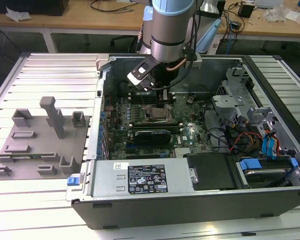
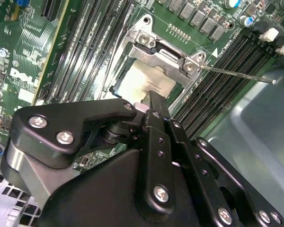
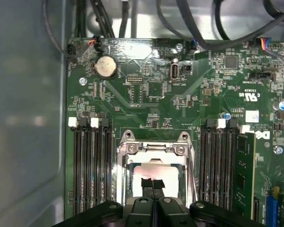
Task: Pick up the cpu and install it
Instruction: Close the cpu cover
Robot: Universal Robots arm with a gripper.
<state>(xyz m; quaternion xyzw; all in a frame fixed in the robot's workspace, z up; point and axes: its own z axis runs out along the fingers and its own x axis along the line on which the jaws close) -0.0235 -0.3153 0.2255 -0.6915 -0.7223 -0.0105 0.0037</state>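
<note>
Open computer case [image 1: 190, 207] holds socket [image 3: 154, 149] with cpu [image 3: 149, 171]; hand [image 3: 152, 182] closed, empty.

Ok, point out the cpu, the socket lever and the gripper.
cpu [image 2: 146, 81], second wrist view, middle of lid.
socket lever [image 2: 236, 74], second wrist view, along its rod.
gripper [image 3: 152, 182], first wrist view, between its fingertips.

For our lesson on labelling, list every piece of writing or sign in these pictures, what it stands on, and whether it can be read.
White sticker on the power supply cover: small print and marks, too small to read.
Small white label beside it: too small to read.
White logo on the motherboard: a brand mark, not quoted; finer board print is too small.
cpu lid: faint print, blurred.
</note>
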